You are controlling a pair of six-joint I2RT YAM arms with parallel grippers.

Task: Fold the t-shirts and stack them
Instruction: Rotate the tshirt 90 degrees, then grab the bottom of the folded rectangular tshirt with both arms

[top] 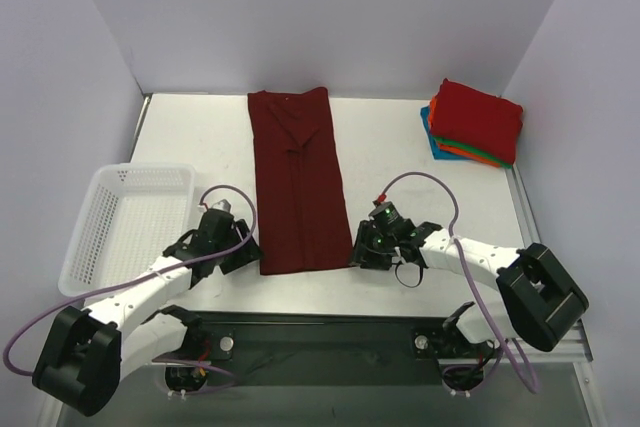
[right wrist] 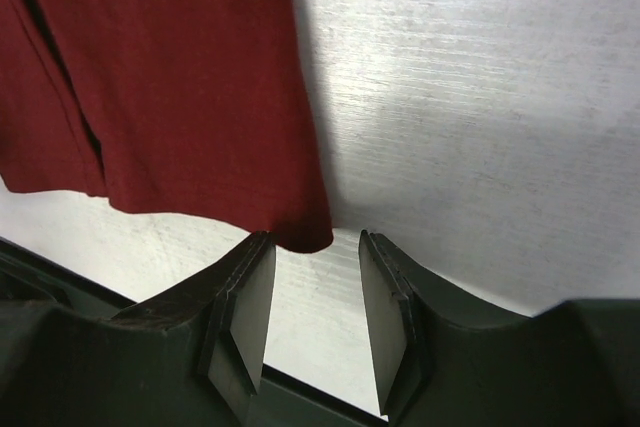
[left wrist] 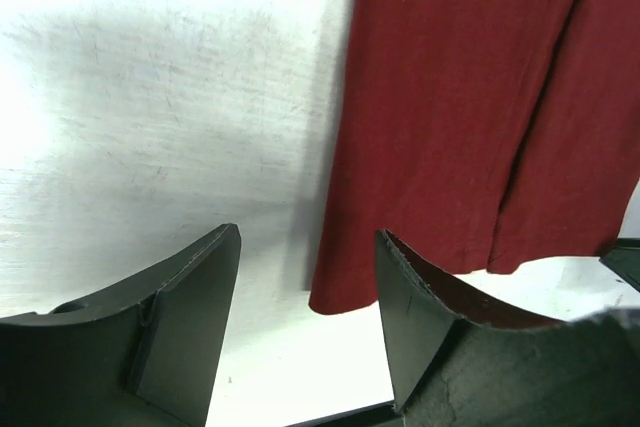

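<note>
A dark maroon t-shirt (top: 296, 182) lies flat in a long strip, sides folded in, from the back of the table to near the front edge. My left gripper (top: 243, 250) is open at its near left corner (left wrist: 335, 297), which lies just ahead of the gap between the fingers. My right gripper (top: 358, 251) is open at its near right corner (right wrist: 305, 237), also just ahead of the gap. A stack of folded shirts (top: 474, 123), bright red on top with orange, green and blue under it, sits at the back right.
A white mesh basket (top: 125, 225) stands at the left edge of the table, next to my left arm. The white table top (top: 190, 142) shows on both sides of the maroon shirt. The table's front edge lies just behind both grippers.
</note>
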